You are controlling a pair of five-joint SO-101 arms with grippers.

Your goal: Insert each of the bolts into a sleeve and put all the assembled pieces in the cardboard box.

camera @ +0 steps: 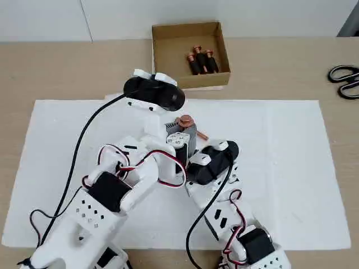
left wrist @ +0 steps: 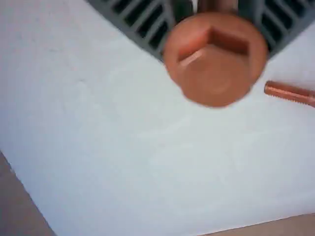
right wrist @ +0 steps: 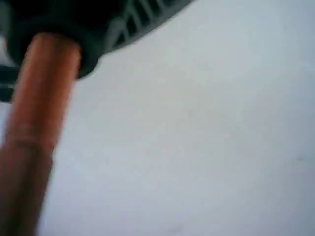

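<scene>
You see a copper-coloured metal bolt [left wrist: 215, 59] with a hexagonal flanged head, blurred and head-on in the upper middle of the frame, clamped between the left gripper's [left wrist: 209, 6] grey ribbed fingers [left wrist: 138, 19]. At the right edge of the frame a threaded copper rod end [left wrist: 290, 93] is held above the white sheet [left wrist: 123, 147] by the right gripper, with brown tabletop [left wrist: 15, 211] in the lower corners.

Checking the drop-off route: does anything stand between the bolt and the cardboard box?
Nothing visible on the table: only white sheet and bare tabletop lie between the bolt and the cardboard box. An arm's black wrist camera hangs over that stretch.
</scene>
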